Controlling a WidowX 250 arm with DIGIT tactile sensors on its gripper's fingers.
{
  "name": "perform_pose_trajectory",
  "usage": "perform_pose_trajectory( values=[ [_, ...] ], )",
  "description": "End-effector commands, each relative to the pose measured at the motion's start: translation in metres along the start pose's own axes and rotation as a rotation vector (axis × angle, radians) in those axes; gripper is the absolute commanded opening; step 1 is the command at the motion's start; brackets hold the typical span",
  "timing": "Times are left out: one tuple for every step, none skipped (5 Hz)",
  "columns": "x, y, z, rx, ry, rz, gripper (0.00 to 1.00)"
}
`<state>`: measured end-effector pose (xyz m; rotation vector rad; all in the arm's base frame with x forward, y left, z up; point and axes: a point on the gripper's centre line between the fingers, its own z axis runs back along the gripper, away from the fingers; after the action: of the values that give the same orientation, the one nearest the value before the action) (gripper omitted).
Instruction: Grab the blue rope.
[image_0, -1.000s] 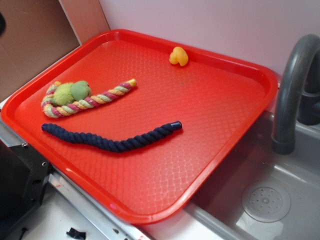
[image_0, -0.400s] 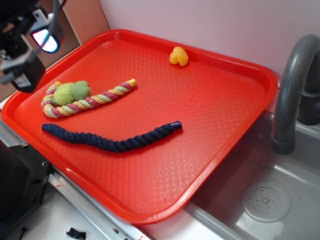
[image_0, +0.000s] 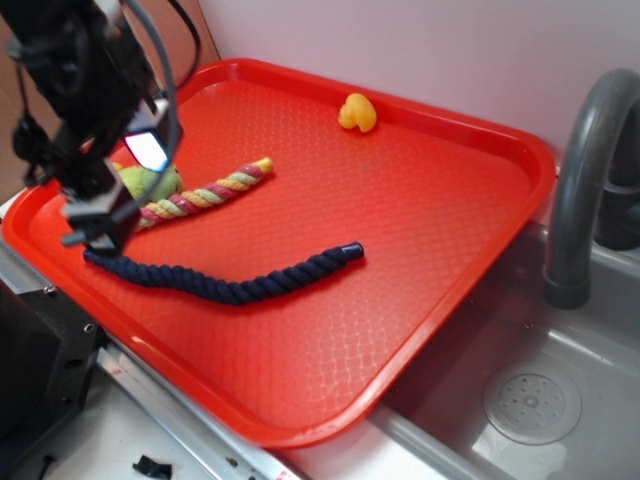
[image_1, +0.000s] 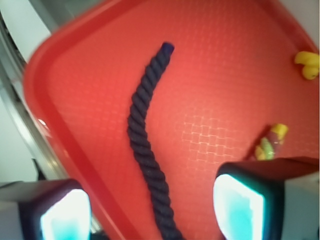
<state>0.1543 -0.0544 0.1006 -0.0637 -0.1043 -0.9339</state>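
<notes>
— So, what is sitting where, biggest thing first?

— A red tray is lying beside a grey sink with its faucet. On the tray, the blue rope is stretching across the near side, its capped end pointing toward the sink.

— And the gripper?

— The gripper is hanging over the rope's left end, jaws spread wide, gripping nothing. From the wrist view the rope is running up between the two fingers, apart from both.

— Anything smaller?

— A striped rope is lying just behind, partly hidden by the arm, and a yellow duck is sitting near the far rim.
</notes>
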Motion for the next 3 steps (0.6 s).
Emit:
perform_pose_trajectory(
  values=[
    [-0.002,-0.004,-0.046,0.0,0.062,-0.043,1.0],
    [-0.004,-0.004,-0.069,-0.014,0.113,-0.046,1.0],
    [-0.002,-0.005,-0.08,-0.026,0.153,-0.059,1.0]
  ],
)
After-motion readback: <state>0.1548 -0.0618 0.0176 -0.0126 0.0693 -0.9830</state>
